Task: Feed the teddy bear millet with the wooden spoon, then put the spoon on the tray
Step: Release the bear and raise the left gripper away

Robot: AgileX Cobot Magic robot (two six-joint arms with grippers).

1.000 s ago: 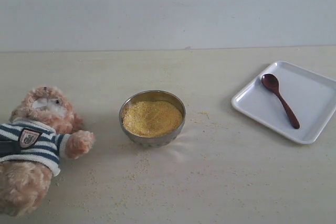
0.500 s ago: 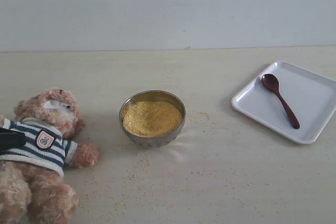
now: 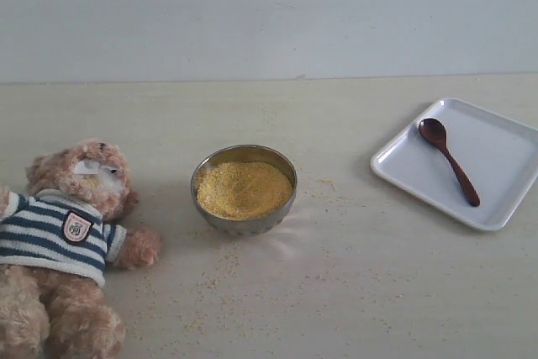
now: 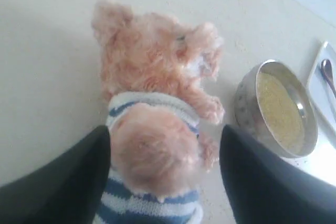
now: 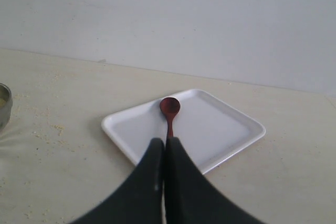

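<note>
The teddy bear (image 3: pixel 71 233) lies on its back at the table's left, head pointing away. My left gripper (image 4: pixel 165 148) hovers open over it, black fingers (image 4: pixel 79 177) either side of a fluffy paw, and I see a gap on one side. Millet (image 3: pixel 244 189) fills the steel bowl (image 3: pixel 244 224) at the centre, also in the left wrist view (image 4: pixel 278 111). The wooden spoon (image 3: pixel 448 160) lies on the white tray (image 3: pixel 504 157) at the right. My right gripper (image 5: pixel 165 142) is shut and empty, short of the tray (image 5: pixel 220 124) and spoon (image 5: pixel 169 109). Neither gripper shows in the exterior view.
Loose millet grains (image 3: pixel 227 271) are scattered on the pale table around and in front of the bowl. A plain light wall (image 3: pixel 269 14) runs along the table's far edge.
The bear has slid right and turned more upright in view. The black left gripper tip that lay on its shirt has gone from the exterior view. Bowl, tray and spoon have not moved.
</note>
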